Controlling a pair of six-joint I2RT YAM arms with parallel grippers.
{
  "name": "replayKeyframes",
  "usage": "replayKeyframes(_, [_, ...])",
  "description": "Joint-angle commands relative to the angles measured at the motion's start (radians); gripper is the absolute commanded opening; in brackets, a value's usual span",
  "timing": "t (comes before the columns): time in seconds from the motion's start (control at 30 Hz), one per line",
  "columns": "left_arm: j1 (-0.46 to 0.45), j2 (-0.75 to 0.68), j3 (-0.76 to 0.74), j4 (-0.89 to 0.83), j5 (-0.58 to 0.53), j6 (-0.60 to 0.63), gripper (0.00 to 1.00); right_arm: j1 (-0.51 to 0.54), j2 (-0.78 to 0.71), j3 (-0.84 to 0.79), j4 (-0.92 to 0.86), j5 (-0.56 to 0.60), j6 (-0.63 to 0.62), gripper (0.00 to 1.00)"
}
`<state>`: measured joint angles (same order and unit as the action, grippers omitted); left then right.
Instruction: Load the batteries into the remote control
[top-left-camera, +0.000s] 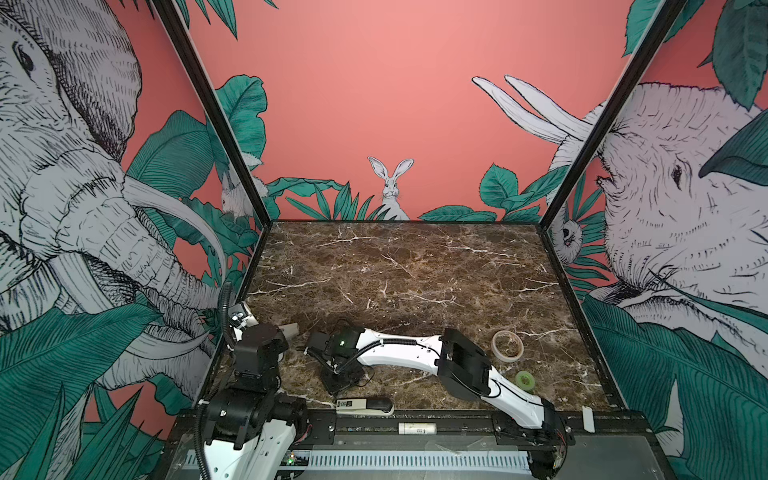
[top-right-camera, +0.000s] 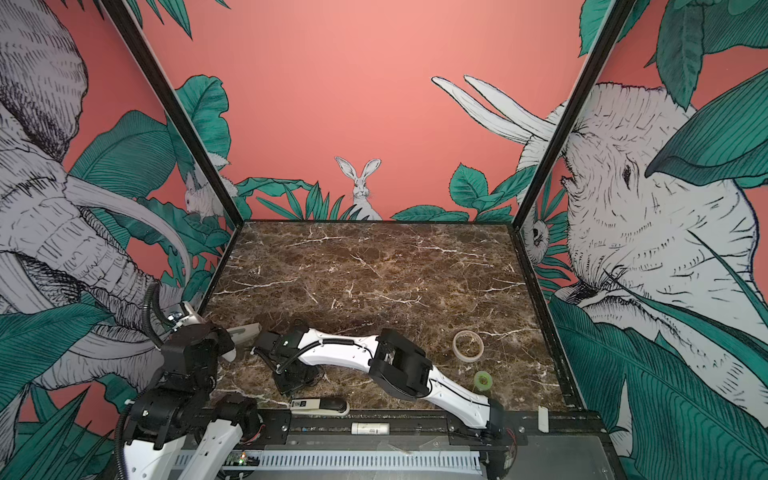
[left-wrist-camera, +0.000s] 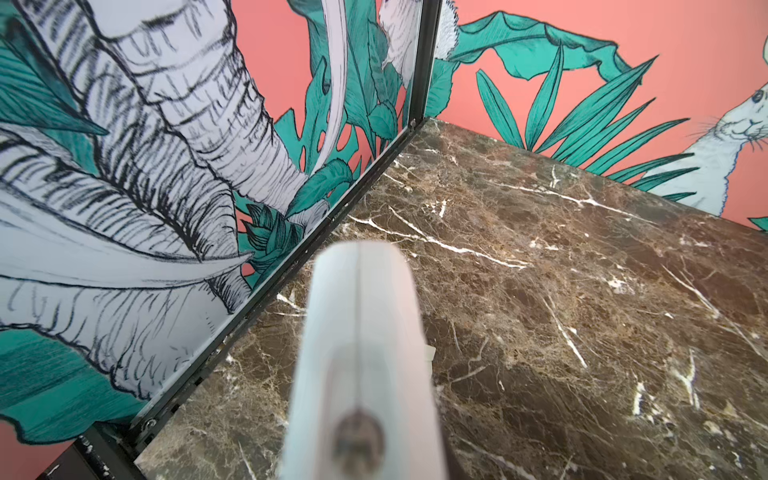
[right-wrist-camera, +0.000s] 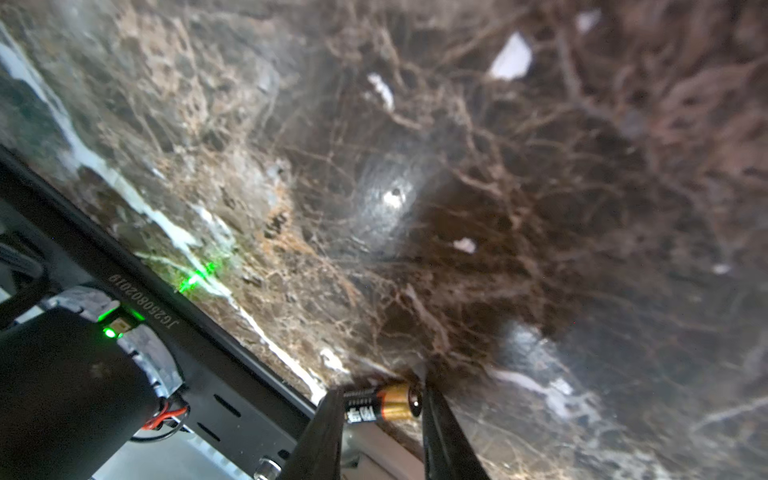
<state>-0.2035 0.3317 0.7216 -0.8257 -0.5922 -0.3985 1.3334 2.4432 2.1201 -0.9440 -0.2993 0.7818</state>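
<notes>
In the right wrist view a black and gold battery (right-wrist-camera: 386, 409) lies on the marble close to the table's front rail. My right gripper (right-wrist-camera: 380, 399) is down over it, one black finger at each end, still part open. In both top views this gripper (top-left-camera: 334, 382) points down near the front edge and hides the battery. My left gripper (top-left-camera: 280, 334) is shut on the remote control (top-left-camera: 291, 330), a white bar that it holds above the table's left side. Its free end (left-wrist-camera: 361, 324) points toward the back left corner.
A white-and-black stapler (top-left-camera: 365, 405) lies at the front edge just in front of my right gripper. A white tube (top-left-camera: 417, 428) rests on the front rail. A tape ring (top-left-camera: 508, 345), a green roll (top-left-camera: 525, 379) and a small white cover piece (top-left-camera: 587, 417) are to the right.
</notes>
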Motion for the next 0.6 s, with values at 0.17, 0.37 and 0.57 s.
replayKeyframes(0.17, [-0.016, -0.011, 0.029, -0.019, -0.038, 0.006, 0.00, 0.025, 0.060, 0.063, -0.060, 0.039, -0.008, 0.30])
replayKeyframes(0.37, [-0.020, -0.010, 0.029, -0.018, -0.039, 0.006, 0.00, 0.027, 0.026, 0.034, -0.069, 0.087, 0.003, 0.44])
replayKeyframes(0.57, [-0.023, -0.013, 0.027, -0.017, -0.041, 0.007, 0.00, 0.027, 0.020, -0.007, -0.061, 0.076, 0.017, 0.42])
